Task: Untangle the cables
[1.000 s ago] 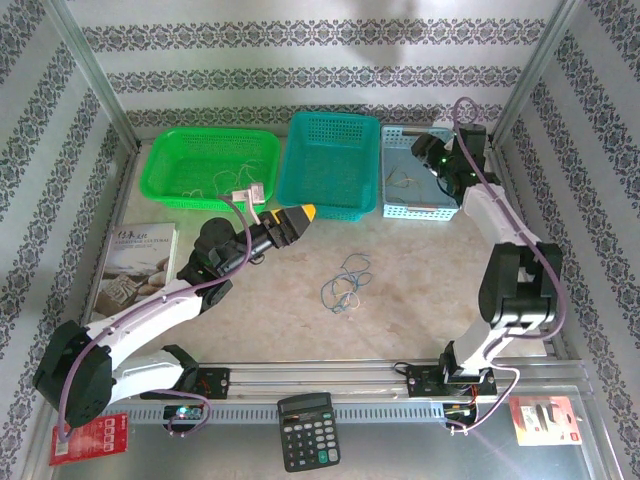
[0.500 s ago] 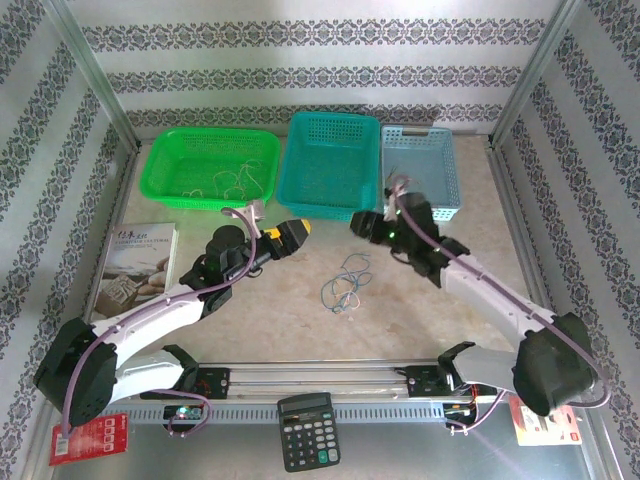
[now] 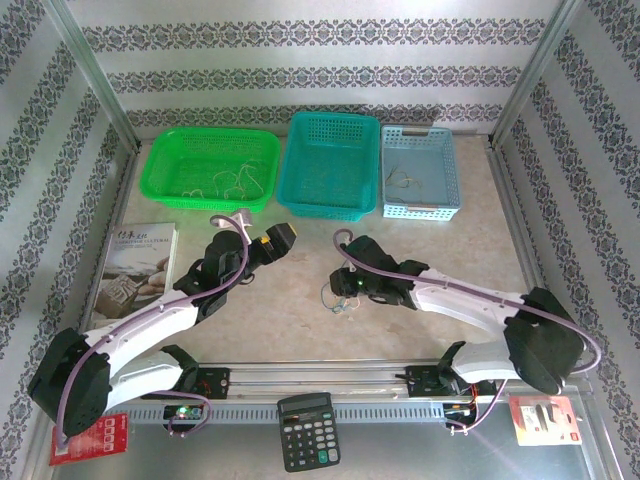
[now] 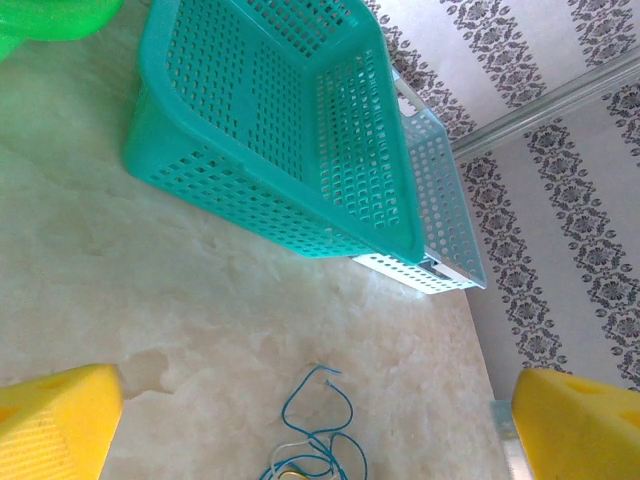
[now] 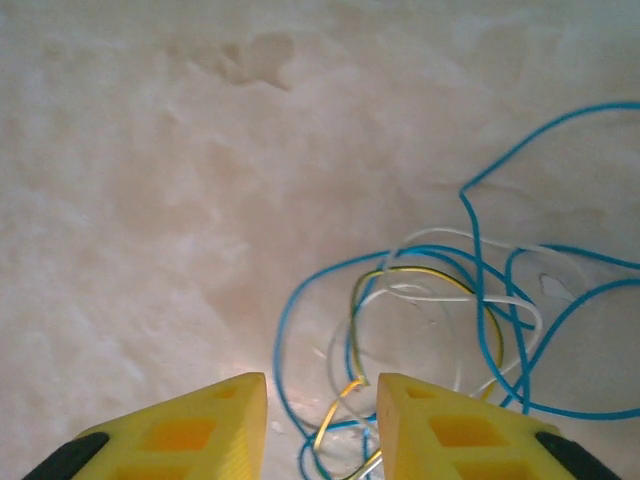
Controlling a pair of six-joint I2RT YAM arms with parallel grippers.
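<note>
The cables (image 3: 340, 293) – a small tangle of blue, yellow and whitish wire loops – are found on the marbled desk (image 3: 440, 245), near its middle and somewhat toward the near edge. The right gripper (image 3: 345, 287) is lowered onto the tangle. In the right wrist view its yellow fingers (image 5: 190, 430) are seen narrowly parted, with yellow and whitish strands of the cables (image 5: 450, 300) running into the gap. Neither finger is seen pressing on a strand, so no grip can be made out.

The left gripper (image 3: 280, 238) is held above the desk, left of the tangle and apart from it. Its jaws are spread wide and nothing is held between them. In the left wrist view the blue loops (image 4: 315, 440) are seen on the desk beyond the fingertips (image 4: 60, 420).

Along the far edge three baskets are set side by side – a green basket (image 3: 210, 165), a teal basket (image 3: 330, 160) and a pale-blue basket (image 3: 420, 175). Thin wires are seen in the green and pale-blue ones. A book (image 3: 135, 265) is laid at the left edge, and a calculator (image 3: 308, 430) past the near edge
</note>
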